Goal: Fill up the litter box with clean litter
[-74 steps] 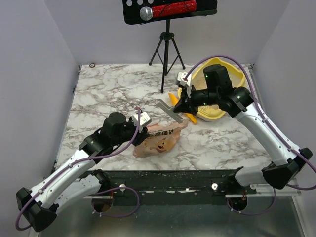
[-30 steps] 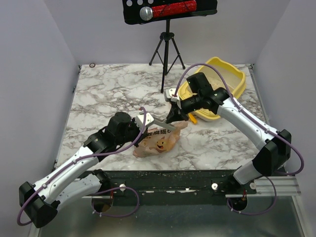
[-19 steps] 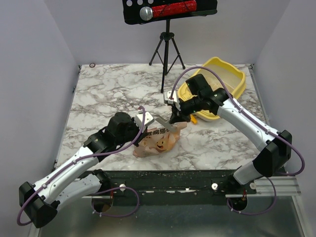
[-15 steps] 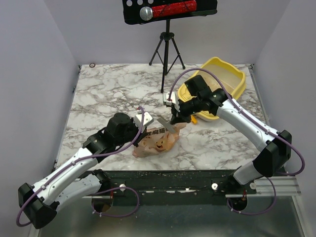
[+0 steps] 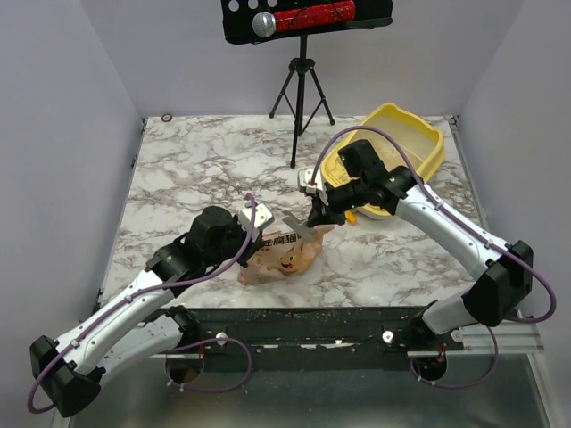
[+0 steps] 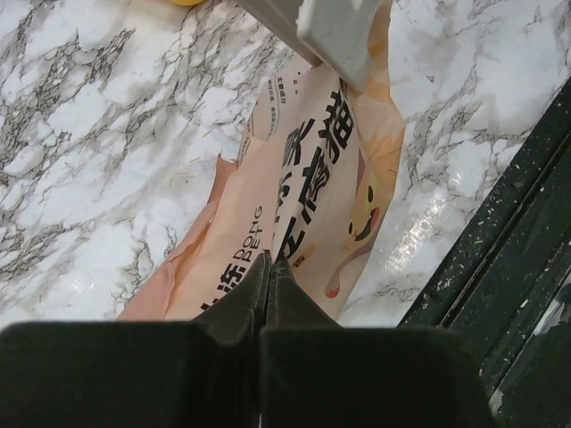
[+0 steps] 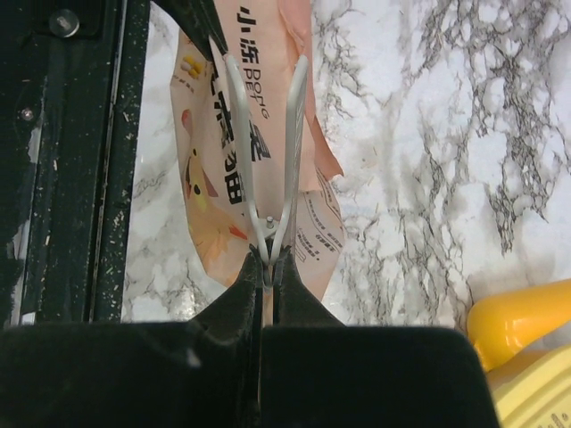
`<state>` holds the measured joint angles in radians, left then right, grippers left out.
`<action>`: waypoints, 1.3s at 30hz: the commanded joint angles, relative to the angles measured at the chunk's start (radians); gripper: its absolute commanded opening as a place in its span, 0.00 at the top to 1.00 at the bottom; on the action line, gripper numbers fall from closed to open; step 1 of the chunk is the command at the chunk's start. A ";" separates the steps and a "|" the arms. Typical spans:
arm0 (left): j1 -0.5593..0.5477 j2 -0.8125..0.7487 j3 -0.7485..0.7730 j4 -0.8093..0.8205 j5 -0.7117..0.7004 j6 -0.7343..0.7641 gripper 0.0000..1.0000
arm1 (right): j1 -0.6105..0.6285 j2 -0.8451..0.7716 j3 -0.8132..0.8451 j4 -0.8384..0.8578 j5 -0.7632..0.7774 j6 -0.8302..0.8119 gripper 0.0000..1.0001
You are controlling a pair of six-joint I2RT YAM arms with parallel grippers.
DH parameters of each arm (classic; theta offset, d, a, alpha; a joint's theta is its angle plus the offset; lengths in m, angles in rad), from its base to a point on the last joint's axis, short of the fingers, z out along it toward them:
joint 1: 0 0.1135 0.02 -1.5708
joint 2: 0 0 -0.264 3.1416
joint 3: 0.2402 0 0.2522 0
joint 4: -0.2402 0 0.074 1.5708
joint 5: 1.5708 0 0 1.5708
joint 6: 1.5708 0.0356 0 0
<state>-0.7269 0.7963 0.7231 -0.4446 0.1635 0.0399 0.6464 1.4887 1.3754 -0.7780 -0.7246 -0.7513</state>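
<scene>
The yellow litter box [image 5: 426, 147] stands at the back right, its whitish inside showing. No clean litter shows anywhere. A tan paper bag [image 5: 285, 254] with print and a cartoon lies near the front middle. My left gripper [image 5: 248, 223] is at its upper left end, and in the left wrist view the left gripper [image 6: 269, 259] is shut, pinching the bag [image 6: 312, 178]. My right gripper [image 5: 314, 218] is shut on grey-white scissors [image 5: 299, 225]. Seen from the right wrist, the right gripper [image 7: 268, 259] grips them just behind the pivot, and the scissors [image 7: 293, 116] spread open over the bag [image 7: 210, 169].
A small yellow-orange scoop [image 5: 352, 214] lies between the bag and the litter box. A black tripod [image 5: 301, 98] stands at the back middle under a black bar [image 5: 303, 18]. A small ring [image 5: 167, 117] lies at the far left corner. The black rail [image 5: 312, 321] lines the front edge.
The right arm swung from beside the litter box down and left, bringing the scissors onto the bag's top end. The left gripper stayed at the bag, shifting only slightly.
</scene>
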 commanded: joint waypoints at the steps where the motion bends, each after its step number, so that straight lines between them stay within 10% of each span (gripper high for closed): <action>1: 0.006 -0.037 -0.004 0.037 -0.048 -0.009 1.00 | 0.002 -0.041 -0.071 0.086 -0.116 0.023 1.00; 5: 0.004 -0.045 -0.007 0.040 -0.045 -0.009 1.00 | 0.004 -0.036 -0.113 0.118 -0.153 0.026 0.99; 14: 0.003 -0.035 -0.010 0.041 -0.041 -0.012 1.00 | 0.004 -0.036 -0.165 0.181 -0.165 0.053 0.62; 26: 0.006 -0.029 -0.010 0.041 -0.038 -0.011 1.00 | 0.004 -0.018 -0.216 0.362 -0.217 0.167 0.56; 29: 0.003 -0.029 -0.010 0.040 -0.036 -0.009 1.00 | 0.004 0.001 -0.220 0.384 -0.228 0.185 0.62; 32: 0.006 -0.034 -0.010 0.041 -0.038 -0.009 1.00 | 0.004 0.030 -0.205 0.358 -0.217 0.193 0.97; 39: 0.004 -0.043 -0.005 0.038 -0.032 -0.011 1.00 | 0.004 0.056 -0.095 0.153 -0.069 0.126 1.00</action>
<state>-0.7269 0.7807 0.7109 -0.4507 0.1631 0.0330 0.6464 1.5280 1.2160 -0.4690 -0.8982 -0.5838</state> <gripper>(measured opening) 0.008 0.036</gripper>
